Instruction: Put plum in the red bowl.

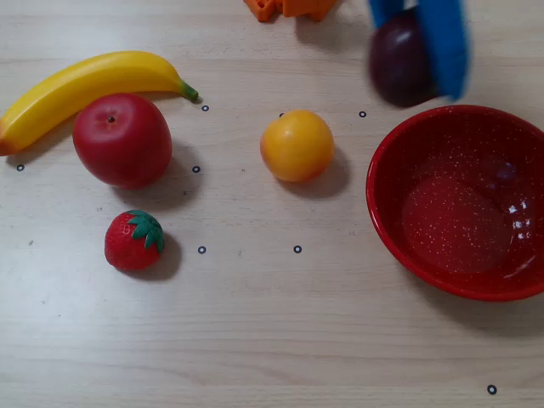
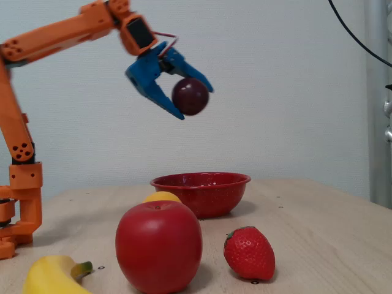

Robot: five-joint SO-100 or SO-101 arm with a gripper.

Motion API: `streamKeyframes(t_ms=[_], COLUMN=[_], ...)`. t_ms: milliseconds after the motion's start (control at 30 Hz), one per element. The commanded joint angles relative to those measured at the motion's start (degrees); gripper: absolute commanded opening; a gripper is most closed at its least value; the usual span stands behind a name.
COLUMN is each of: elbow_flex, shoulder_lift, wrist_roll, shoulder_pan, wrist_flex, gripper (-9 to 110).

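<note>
Starting nearest the camera in the fixed view, the yellow banana (image 2: 54,277) lies at the lower left edge, with the big red apple (image 2: 158,246) just beside it and the strawberry (image 2: 248,253) to the apple's right. Behind the apple, the orange-yellow fruit (image 2: 161,196) peeks over its top, and farther back sits the red bowl (image 2: 201,192) on the wooden surface (image 2: 318,239). From overhead, the orange-yellow fruit (image 1: 297,145) sits between the apple (image 1: 121,139) and the red bowl (image 1: 460,201), touching neither; the strawberry (image 1: 134,240) lies below the apple and the banana (image 1: 85,87) curves above it. Nothing lies inside the bowl.

High above the bowl in the fixed view, the orange arm (image 2: 58,33) reaches in from the left, and its blue jaws (image 2: 191,96) are clenched around the plum (image 2: 190,95), one finger on either side of it. In the overhead view the plum (image 1: 398,67) shows, somewhat blurred, just outside the bowl's upper-left rim, held in the jaws (image 1: 422,59) near the top edge.
</note>
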Motion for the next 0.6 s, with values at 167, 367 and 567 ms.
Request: streamKeyframes(t_ms=[167, 367, 567], elbow_flex=[7.29, 1.58, -15.03], shoulder_lift=[4.75, -6.86, -23.91], wrist_roll=[4.39, 4.92, 4.57], shoulder_pan=[8.96, 12.48, 13.45], wrist_flex=[-12.48, -10.11, 0.26], gripper=[0, 0, 0])
